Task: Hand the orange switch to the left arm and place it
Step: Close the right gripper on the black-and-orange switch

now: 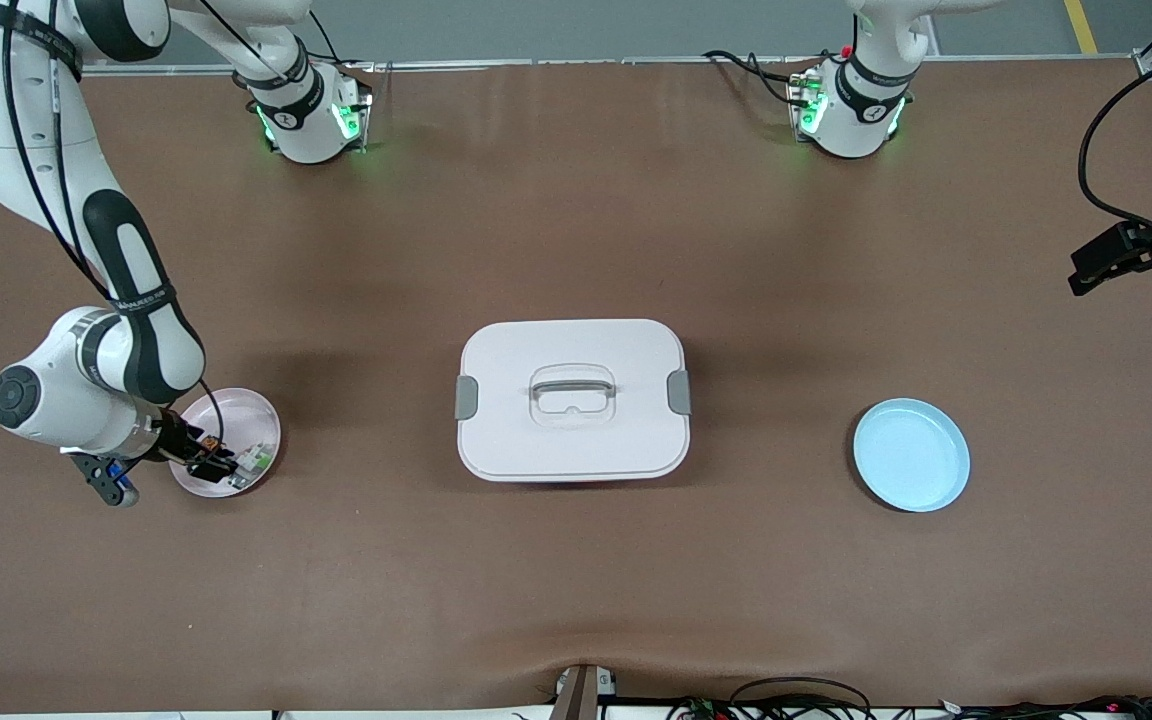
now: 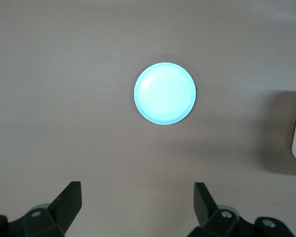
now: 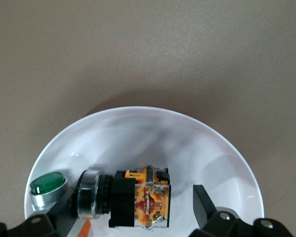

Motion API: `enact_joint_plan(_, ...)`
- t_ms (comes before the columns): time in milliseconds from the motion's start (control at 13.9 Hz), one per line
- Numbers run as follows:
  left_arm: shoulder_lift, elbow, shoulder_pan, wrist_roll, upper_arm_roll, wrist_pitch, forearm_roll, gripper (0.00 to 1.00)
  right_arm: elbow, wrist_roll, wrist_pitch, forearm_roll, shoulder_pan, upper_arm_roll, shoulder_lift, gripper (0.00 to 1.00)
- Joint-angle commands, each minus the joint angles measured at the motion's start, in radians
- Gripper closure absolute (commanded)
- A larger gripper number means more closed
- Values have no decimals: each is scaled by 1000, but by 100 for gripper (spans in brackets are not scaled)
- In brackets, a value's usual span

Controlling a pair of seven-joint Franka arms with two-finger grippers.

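Observation:
The orange switch, a small black part with orange pieces and a silver ring, lies on its side in a pale pink plate at the right arm's end of the table. My right gripper is down in the plate. In the right wrist view the gripper is open, with the switch between its fingers and a gap on one side. My left gripper waits open and empty in the air at the left arm's end of the table, and shows open in its wrist view. The white box stands mid-table.
A small green-and-white component lies in the pink plate beside the switch, and shows in the right wrist view. An empty light blue plate sits toward the left arm's end, also in the left wrist view.

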Motion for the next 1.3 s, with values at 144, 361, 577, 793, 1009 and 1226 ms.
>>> enact_joint_plan(144,3,6,3,13,-4,6,-12,0,-12,-3,-2,13,14,-3,-8,0)
enact_joint_plan(361,3,6,3,13,-4,6,-12,0,-10,-30,0,10,8,-3,-8,11)
enact_joint_plan(577,3,6,5,13,-4,6,-12,0,-4,-58,0,5,0,-3,-6,11)
enact_joint_plan(793,3,6,2,13,-6,5,-13,0,-3,-69,0,2,-2,-5,-6,20)
enact_joint_plan(1009,3,6,0,13,-9,0,-13,0,-3,-190,-3,1,-9,-5,-12,54)
enact_joint_plan(1226,3,3,-2,10,-9,2,-15,0,2,-268,-8,-1,-23,-5,-22,60)
